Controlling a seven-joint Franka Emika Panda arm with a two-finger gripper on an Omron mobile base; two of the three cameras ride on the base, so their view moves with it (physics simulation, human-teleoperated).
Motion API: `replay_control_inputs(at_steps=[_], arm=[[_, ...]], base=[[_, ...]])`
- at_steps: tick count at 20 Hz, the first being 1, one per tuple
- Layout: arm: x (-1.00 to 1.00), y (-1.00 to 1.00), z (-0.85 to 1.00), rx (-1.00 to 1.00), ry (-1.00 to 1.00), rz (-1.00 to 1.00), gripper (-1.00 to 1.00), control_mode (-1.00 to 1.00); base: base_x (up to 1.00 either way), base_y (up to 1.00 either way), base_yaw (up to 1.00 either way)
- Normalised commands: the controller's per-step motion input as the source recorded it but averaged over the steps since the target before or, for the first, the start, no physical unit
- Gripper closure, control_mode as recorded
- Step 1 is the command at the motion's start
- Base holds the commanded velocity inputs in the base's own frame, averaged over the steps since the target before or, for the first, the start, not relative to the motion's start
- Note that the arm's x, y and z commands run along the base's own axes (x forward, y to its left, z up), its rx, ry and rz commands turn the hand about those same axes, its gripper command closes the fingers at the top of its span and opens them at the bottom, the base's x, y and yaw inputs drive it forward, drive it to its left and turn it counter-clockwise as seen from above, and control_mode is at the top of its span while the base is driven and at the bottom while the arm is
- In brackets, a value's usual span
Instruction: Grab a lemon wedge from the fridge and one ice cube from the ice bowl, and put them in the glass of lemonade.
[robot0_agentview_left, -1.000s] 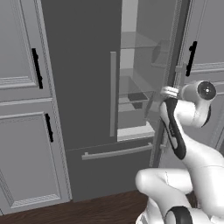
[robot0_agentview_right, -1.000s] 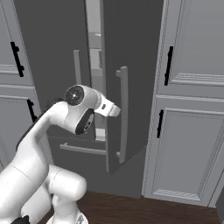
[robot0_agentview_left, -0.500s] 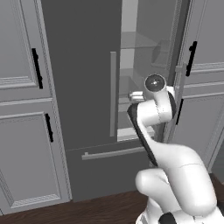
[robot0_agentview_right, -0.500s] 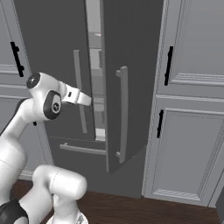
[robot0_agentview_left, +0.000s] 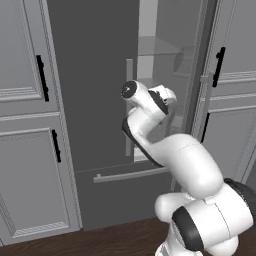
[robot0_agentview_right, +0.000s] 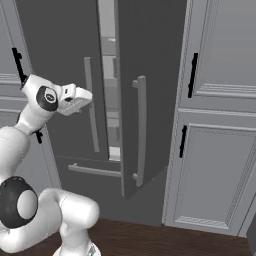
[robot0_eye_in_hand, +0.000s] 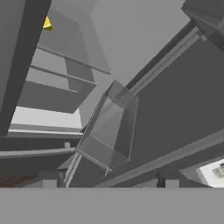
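Observation:
The fridge (robot0_agentview_left: 95, 100) is tall and dark grey, and its right door (robot0_agentview_right: 150, 60) stands partly swung out, leaving a gap onto the pale shelves (robot0_agentview_left: 160, 50). My gripper (robot0_agentview_right: 89, 96) hangs in front of that gap at mid height, pointing inward, also seen from the left (robot0_agentview_left: 170, 97). In the hand view my gripper (robot0_eye_in_hand: 108, 179) is open, its tips wide apart with nothing between them. The lemon wedge (robot0_eye_in_hand: 47, 22), a tiny yellow piece, lies on a shelf far up and to the left. The ice bowl and the glass of lemonade are out of view.
Grey panelled cabinets (robot0_agentview_left: 30, 125) with black handles flank the fridge on both sides (robot0_agentview_right: 220, 125). The open door's long bar handle (robot0_agentview_right: 141, 130) sticks out to my gripper's right. A clear bin (robot0_eye_in_hand: 109, 131) sits inside the fridge. The bottom drawer (robot0_agentview_left: 130, 175) is closed above the dark wood floor (robot0_agentview_left: 100, 240).
The arm has swung left, from the right door's edge to the front of the gap. The gripper went from shut to open. The door has not moved.

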Motion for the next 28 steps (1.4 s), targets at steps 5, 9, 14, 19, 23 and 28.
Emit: replay_control_inputs(at_steps=[5,9,14,19,23,28], arm=[[0.56,-0.74,-0.06,-0.23,0.13,0.16,-1.0,-1.0],[0.55,-0.41,-0.24,-0.22,0.17,0.19,-1.0,-1.0],[-0.31,-0.67,-0.35,-0.04,0.01,0.01,-1.0,-1.0],[0.06,-0.65,-0.1,-0.05,0.01,0.0,-1.0,-1.0],[0.01,-0.7,0.0,-0.06,0.02,0.0,-1.0,-1.0],[-0.02,-0.93,0.02,-0.03,0.0,0.0,-1.0,-1.0]], base=[[0.0,0.0,0.0],[0.0,0.0,0.0],[0.0,0.0,0.0],[0.0,0.0,0.0],[0.0,0.0,0.0],[0.0,0.0,0.0]])
